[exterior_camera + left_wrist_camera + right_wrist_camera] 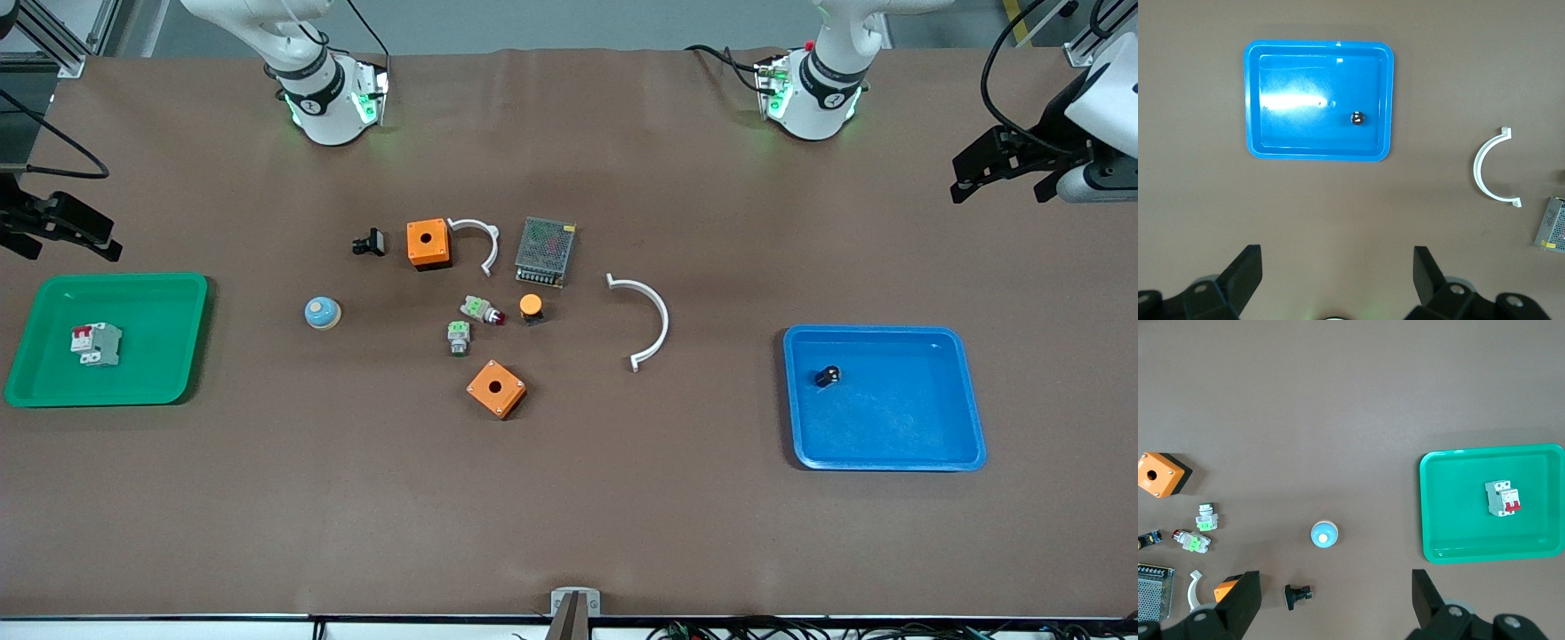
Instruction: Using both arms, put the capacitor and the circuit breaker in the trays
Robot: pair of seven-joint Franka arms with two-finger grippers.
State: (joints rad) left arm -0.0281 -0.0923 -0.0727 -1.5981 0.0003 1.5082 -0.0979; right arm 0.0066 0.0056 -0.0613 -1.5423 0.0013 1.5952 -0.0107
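Note:
The capacitor (828,376), a tiny black cylinder with a shiny top, lies in the blue tray (889,464) toward the left arm's end of the table. It also shows in the left wrist view (1357,119) inside that tray (1318,155). The circuit breaker (96,344), light grey with red levers, lies in the green tray (160,293) toward the right arm's end, and shows in the right wrist view (1503,498) in that tray (1471,553). My left gripper (1000,182) (1337,267) is open and empty, raised high. My right gripper (67,240) (1335,590) is open and empty, raised high.
Mid-table lie two orange boxes (428,244) (496,388), a mesh power supply (545,251), two white curved brackets (655,320) (480,238), a blue-domed button (321,312), a black clip-like part (369,242), two green-topped grey parts (459,336) and an orange-capped button (531,308).

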